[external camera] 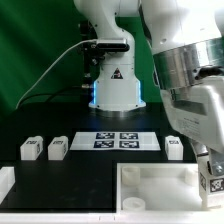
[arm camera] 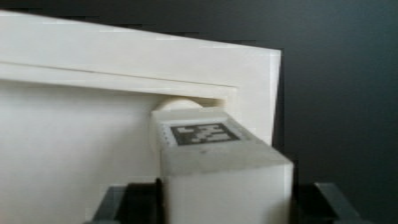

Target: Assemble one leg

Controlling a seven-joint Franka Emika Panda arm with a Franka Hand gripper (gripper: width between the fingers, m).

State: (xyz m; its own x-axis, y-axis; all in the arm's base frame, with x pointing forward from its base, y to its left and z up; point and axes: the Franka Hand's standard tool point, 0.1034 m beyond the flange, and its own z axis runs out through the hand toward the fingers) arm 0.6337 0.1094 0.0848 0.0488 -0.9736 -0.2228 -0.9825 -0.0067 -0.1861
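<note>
In the wrist view a leg (arm camera: pixel 217 160), a chunky white block with a black-and-white tag, sits between my gripper (arm camera: pixel 222 206) fingers (arm camera: pixel 125 205). The gripper is shut on it. The leg's rounded end touches the corner of the wide white tray part (arm camera: pixel 107 110), just under its raised rim. In the exterior view my gripper (external camera: pixel 212 178) holds this leg (external camera: pixel 215 186) at the right end of the tray part (external camera: pixel 160 170). Three more legs lie on the black table: two on the exterior view's left (external camera: pixel 31 148) (external camera: pixel 58 148) and one on the right (external camera: pixel 173 147).
The marker board (external camera: pixel 115 140) lies flat in front of the robot base (external camera: pixel 115 90). A white block (external camera: pixel 5 184) stands at the exterior view's left edge. The arm's bulk hangs over the right side of the table.
</note>
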